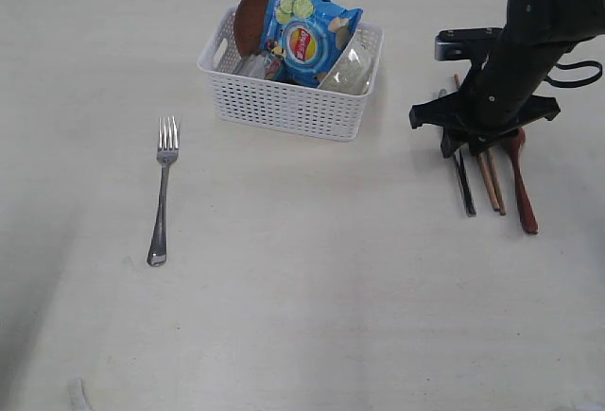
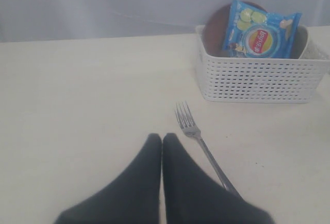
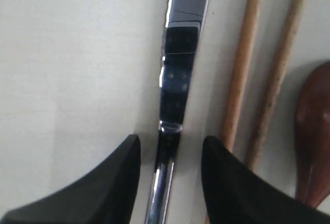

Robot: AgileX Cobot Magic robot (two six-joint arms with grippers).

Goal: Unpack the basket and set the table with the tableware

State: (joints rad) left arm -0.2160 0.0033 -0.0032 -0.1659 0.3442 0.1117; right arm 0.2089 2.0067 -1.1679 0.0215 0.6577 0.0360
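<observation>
Straddling the steel knife [image 3: 178, 54], the right gripper [image 3: 170, 149] has its jaws parted, not clamping it. Knife, two chopsticks [image 1: 492, 184] and wooden spoon [image 1: 525, 194] lie side by side at four o'clock from the white basket [image 1: 284, 109]. The left gripper [image 2: 162, 140] is closed and empty, raised well above the table.

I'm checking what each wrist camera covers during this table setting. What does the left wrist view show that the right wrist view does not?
Only the left wrist view: the fork lying on the table, the white basket with the blue crisp packet and brown plate in it, and the left gripper, shut. Only the right wrist view: the knife, two chopsticks and the wooden spoon lying side by side, with the right gripper open, one finger on each side of the knife. Both share the pale table.
</observation>
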